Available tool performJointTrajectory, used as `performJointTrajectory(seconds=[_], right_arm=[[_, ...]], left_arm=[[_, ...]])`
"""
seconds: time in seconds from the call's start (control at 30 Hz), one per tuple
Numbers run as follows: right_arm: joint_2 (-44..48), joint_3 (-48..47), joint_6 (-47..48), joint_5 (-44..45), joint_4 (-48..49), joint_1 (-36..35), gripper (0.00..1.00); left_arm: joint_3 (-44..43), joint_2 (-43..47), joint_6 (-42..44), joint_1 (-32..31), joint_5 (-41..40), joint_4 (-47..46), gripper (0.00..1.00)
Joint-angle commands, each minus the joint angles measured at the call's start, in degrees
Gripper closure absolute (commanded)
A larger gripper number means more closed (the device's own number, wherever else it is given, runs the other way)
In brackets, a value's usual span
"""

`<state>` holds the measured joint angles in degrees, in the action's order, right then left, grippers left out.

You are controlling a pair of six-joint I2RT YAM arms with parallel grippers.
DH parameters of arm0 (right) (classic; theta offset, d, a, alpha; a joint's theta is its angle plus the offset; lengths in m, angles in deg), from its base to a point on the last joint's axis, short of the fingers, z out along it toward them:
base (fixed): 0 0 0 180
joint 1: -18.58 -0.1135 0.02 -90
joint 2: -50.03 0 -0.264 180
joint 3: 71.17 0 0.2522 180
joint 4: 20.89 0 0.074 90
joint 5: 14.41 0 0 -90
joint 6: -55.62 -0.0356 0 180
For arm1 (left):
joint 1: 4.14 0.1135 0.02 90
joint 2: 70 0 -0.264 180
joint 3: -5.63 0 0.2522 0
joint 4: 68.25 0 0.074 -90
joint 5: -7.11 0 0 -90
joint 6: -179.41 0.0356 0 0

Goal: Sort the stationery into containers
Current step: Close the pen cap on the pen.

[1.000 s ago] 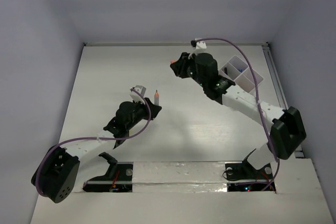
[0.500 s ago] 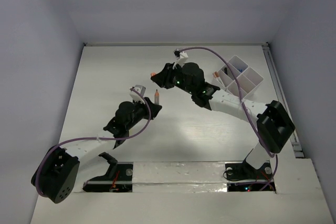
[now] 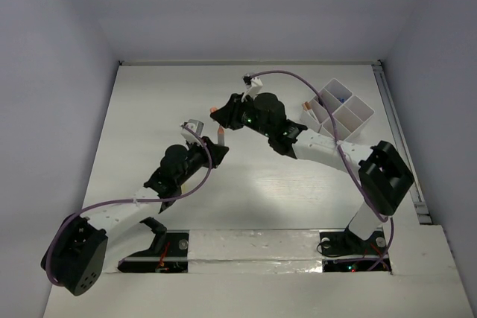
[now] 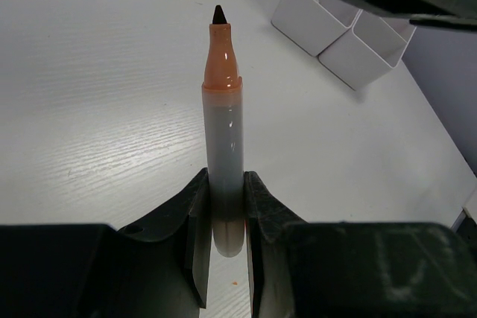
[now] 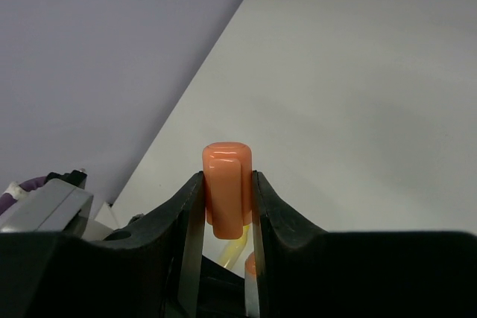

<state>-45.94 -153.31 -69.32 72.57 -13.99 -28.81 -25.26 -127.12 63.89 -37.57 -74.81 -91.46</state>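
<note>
From my seat, nearest the bases, the left gripper (image 4: pixel 223 210) is pinched tight on the lower barrel of the uncapped marker (image 4: pixel 223 135), a grey tube with an orange neck and a bare black tip. The marker's long axis runs crosswise to those jaws, tip out to the side. In the top view it points away from the bases, over the white table (image 3: pixel 149 109), and I cannot tell how steeply it rises. Just beyond that tip, a shade to its left and not touching it, the right gripper (image 5: pixel 226 184) is clamped on a short, round-ended orange plastic cap (image 5: pixel 226 161), one finger on each side. I judge the next move to be seating that cap on the marker, so everything turns on lining the cap's bore up with the marker's axis. I cannot make out which way the cap's open mouth faces, so I would check that before closing the gap. Farther off, to the marker's right and beyond it, well apart, sits the white divided plastic tray (image 3: pixel 363 112). The right arm lies nearer to it than the left.
</note>
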Motion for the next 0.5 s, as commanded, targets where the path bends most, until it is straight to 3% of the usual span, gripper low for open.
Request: performJointTrajectory(seconds=[0.0,0.47], right_arm=[[-0.28,0.79,-0.39,0.48,3.94,-0.77,1.00],[-0.36,1.58,-0.13,1.01,3.77,-0.77,1.00]], left_arm=[[-0.54,2.01,0.64,-0.23,-0.87,-1.88,1.00],[-0.37,2.54,0.56,-0.23,-1.49,-1.44,1.00]])
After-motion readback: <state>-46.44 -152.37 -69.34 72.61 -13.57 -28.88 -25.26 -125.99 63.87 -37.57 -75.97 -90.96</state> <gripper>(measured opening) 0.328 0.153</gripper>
